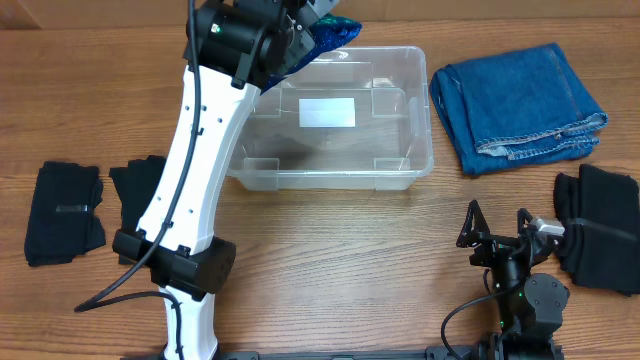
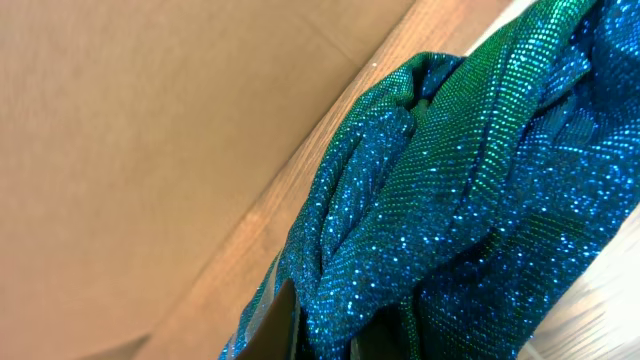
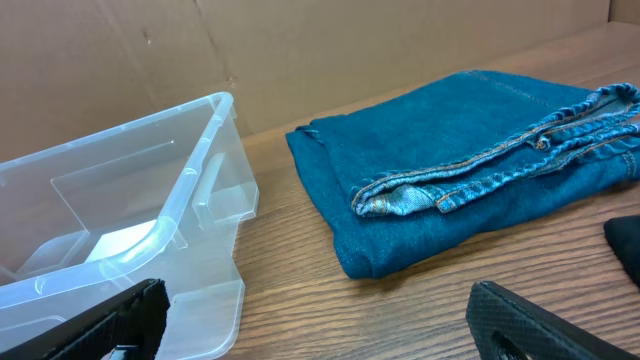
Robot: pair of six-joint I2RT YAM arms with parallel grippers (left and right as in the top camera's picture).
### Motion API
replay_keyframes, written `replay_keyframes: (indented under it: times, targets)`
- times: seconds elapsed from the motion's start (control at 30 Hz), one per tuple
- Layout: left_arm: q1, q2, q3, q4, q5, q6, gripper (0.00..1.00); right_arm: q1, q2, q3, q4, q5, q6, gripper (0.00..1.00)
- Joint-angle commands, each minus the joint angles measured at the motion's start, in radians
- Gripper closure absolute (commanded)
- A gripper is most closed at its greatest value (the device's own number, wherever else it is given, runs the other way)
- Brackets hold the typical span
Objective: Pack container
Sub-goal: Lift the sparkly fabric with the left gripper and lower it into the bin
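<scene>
The clear container [image 1: 420, 100] with a white label on its bottom stands at the table's middle back; it also shows in the right wrist view [image 3: 215, 130]. My left gripper [image 1: 305, 30] is above the container's far left corner, shut on a sparkly blue-green cloth [image 1: 330, 35], which covers the right part of the left wrist view [image 2: 470, 190]. My left fingers [image 2: 330, 335] pinch a fold of it. My right gripper [image 1: 495, 225] is open and empty, low at the front right, its fingers wide apart in the right wrist view [image 3: 320, 320].
Folded blue jeans [image 1: 520, 105] lie right of the container, also in the right wrist view [image 3: 470, 170]. Dark folded garments lie at the far right [image 1: 600, 225] and at the left [image 1: 65, 210], with another [image 1: 135, 190] beside the left arm. A cardboard wall stands behind.
</scene>
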State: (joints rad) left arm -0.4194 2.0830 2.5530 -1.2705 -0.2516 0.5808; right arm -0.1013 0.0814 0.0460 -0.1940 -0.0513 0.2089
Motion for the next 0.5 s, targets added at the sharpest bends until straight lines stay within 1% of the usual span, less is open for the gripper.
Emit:
replay_keyframes:
  times: [0.0,0.1,0.2,0.23,0.3,0.37,0.47]
  targets:
    - [-0.029,0.055,0.001,0.011,-0.021,0.197,0.96,0.005,-0.005,0.013,-0.002,0.002,0.0,0.0]
    - [-0.029,0.133,0.001,0.01,-0.046,0.229,0.96,0.005,-0.005,0.013,-0.002,0.002,0.0,0.0]
    - [-0.029,0.22,0.001,0.018,-0.074,0.334,0.96,0.005,-0.005,0.013,-0.002,0.002,0.0,0.0]
    - [-0.029,0.251,0.001,0.032,-0.074,0.363,0.96,0.005,-0.005,0.013,-0.002,0.002,0.0,0.0]
    - [-0.026,0.283,0.001,0.068,-0.074,0.379,0.96,0.005,-0.005,0.013,-0.002,0.002,0.0,0.0]
    - [-0.026,0.325,0.001,0.107,-0.078,0.435,0.96,0.005,-0.005,0.013,-0.002,0.002,0.0,0.0]
    - [-0.026,0.383,0.001,0.15,-0.1,0.445,0.96,0.005,-0.005,0.013,-0.002,0.002,0.0,0.0]
